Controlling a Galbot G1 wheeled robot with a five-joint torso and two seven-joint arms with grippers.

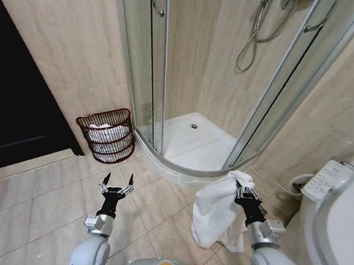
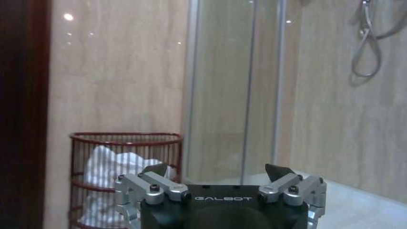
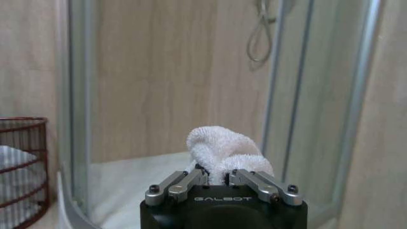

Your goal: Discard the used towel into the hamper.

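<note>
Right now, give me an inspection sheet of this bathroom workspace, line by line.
Surface: beige tiled floor, nothing lying loose on it.
Job's things: white towel hangs from the right hand, its lower end at floor level; the hamper stands against the wall beside the shower enclosure and already holds white cloth.
Clutter: nothing seen.
Hands: right hand is shut on the towel, low in front of the robot; left hand is open and empty, pointing towards the hamper.
Cables: shower hose loops down the wall inside the enclosure; nothing seen near the arms.
Surroundings: glass shower enclosure ahead, toilet on the right, dark doorway on the left.
</note>
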